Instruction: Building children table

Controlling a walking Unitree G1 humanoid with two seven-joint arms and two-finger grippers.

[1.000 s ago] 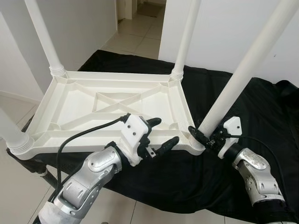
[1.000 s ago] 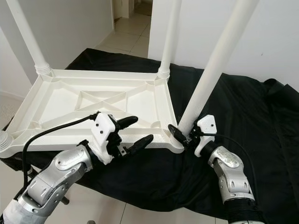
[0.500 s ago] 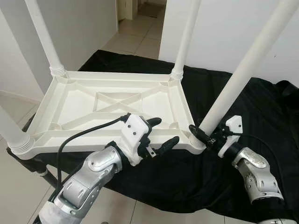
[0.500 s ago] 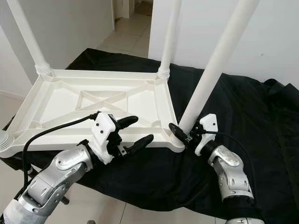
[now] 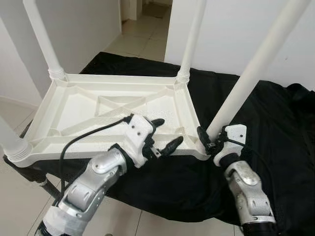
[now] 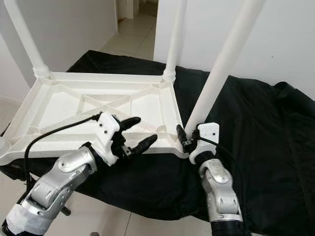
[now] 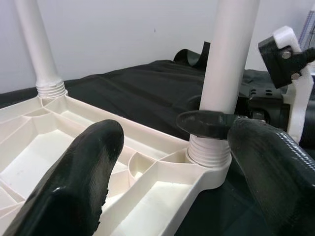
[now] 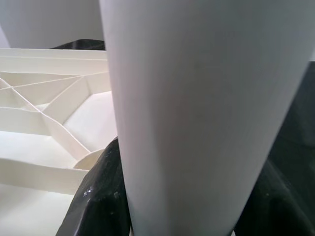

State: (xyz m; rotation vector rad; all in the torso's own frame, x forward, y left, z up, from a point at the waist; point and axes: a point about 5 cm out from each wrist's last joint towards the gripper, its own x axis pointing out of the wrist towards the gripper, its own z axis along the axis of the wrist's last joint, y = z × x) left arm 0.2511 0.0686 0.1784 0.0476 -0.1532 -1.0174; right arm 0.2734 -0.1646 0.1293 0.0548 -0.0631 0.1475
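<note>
Your white children's table top [image 5: 113, 110] lies upside down on a black cloth [image 5: 275, 128], all four legs standing up from its corner sockets. Take the near right leg [image 5: 246, 78] as your landmark: it rises from the corner nearest the robot's right arm, leaning slightly away from the table top.

Your right gripper [image 5: 208, 139] has turned in place at this leg over the last second, its forearm now more upright below the socket. Its two black fingers clasp the leg's base just above the threaded collar, one finger on each side, as the right wrist view confirms.

Your left gripper [image 5: 165, 133] hovers just beside that same corner, over the table top's near rim. Its fingers [image 7: 88, 167] are spread wide and hold nothing.

The far legs [image 5: 189, 39] stand well apart from the landmark, untouched.

The change reads as the wrist turning on the leg, probably tightening it into the socket. Judging by four seated legs, the build looks close to done.
</note>
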